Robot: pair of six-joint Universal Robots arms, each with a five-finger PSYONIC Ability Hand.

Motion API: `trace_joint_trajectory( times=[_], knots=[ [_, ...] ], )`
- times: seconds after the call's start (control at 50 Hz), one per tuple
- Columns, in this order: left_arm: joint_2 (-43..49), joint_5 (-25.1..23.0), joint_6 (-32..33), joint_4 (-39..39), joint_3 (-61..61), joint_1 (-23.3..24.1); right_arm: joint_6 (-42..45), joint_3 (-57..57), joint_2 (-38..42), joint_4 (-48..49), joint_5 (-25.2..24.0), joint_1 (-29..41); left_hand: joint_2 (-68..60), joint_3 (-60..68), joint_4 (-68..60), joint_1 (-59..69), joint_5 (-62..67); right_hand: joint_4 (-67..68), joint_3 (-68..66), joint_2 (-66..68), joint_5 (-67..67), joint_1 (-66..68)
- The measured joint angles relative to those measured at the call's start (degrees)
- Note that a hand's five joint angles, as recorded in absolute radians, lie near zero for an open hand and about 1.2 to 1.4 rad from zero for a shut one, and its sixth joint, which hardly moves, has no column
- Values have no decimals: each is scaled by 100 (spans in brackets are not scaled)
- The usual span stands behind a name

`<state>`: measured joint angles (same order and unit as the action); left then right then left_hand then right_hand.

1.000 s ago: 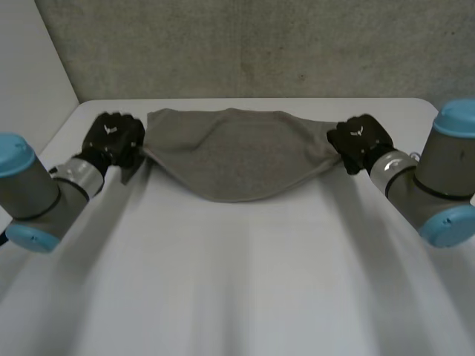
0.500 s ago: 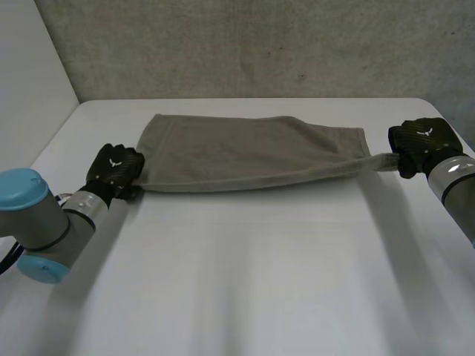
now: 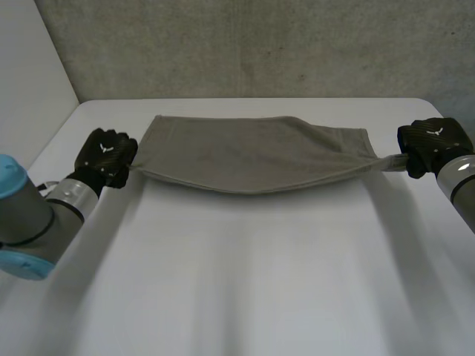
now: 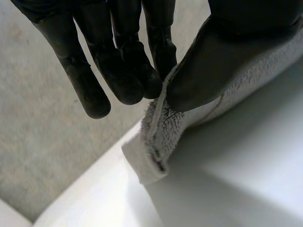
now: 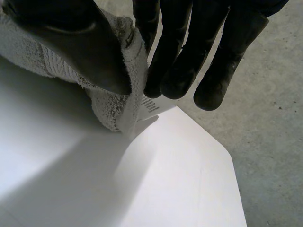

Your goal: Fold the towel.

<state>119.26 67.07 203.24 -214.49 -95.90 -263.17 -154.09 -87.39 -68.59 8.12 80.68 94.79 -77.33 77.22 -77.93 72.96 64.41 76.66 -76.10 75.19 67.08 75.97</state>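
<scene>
A grey towel [image 3: 252, 152] hangs stretched between my two hands above the far half of the white table [image 3: 245, 282], sagging a little in the middle. My left hand [image 3: 106, 153] pinches the towel's left corner [image 4: 156, 137] between thumb [image 4: 208, 61] and fingers [image 4: 123, 71]. My right hand [image 3: 433, 142] pinches the right corner [image 5: 118, 104], where a white label [image 5: 154, 105] shows, between thumb [image 5: 75, 42] and fingers [image 5: 184, 52]. Both hands are shut on the cloth.
A rough grey wall [image 3: 252, 48] stands behind the table's far edge. A white panel [image 3: 33, 89] rises at the far left. Grey floor [image 5: 265, 118] lies beyond the table's right corner.
Mainly my right hand moved outward, pulling the bunched towel out wider. In the last half second the left hand shifted slightly back and outward.
</scene>
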Motion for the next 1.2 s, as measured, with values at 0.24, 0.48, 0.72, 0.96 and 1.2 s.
trace_joint_trajectory(
  times=[0.24,0.48,0.72,0.96,1.2],
  knots=[
    [-1676,-666,14,419,-873,-390,281,-211,-808,-1164,-243,-325,0,1,0,0,7,0,0,0,0,0],
    [-3031,-1247,-49,1187,-1325,-1058,902,-435,-1994,-2028,-933,-1011,0,2,-2,0,24,0,0,0,0,0],
    [-2237,-1367,-599,1194,-546,-1014,1024,322,-990,-2030,-1219,-1163,0,3,-3,0,60,0,0,117,0,0],
    [552,-628,-688,1513,2238,-90,1013,2548,1179,-2008,-4,-170,-33,11,-4,1,170,-1,0,117,35,0],
    [2600,-78,-684,2217,4980,161,1033,4571,2857,-2032,620,237,-33,11,-5,1,171,0,0,117,36,0]
  ],
)
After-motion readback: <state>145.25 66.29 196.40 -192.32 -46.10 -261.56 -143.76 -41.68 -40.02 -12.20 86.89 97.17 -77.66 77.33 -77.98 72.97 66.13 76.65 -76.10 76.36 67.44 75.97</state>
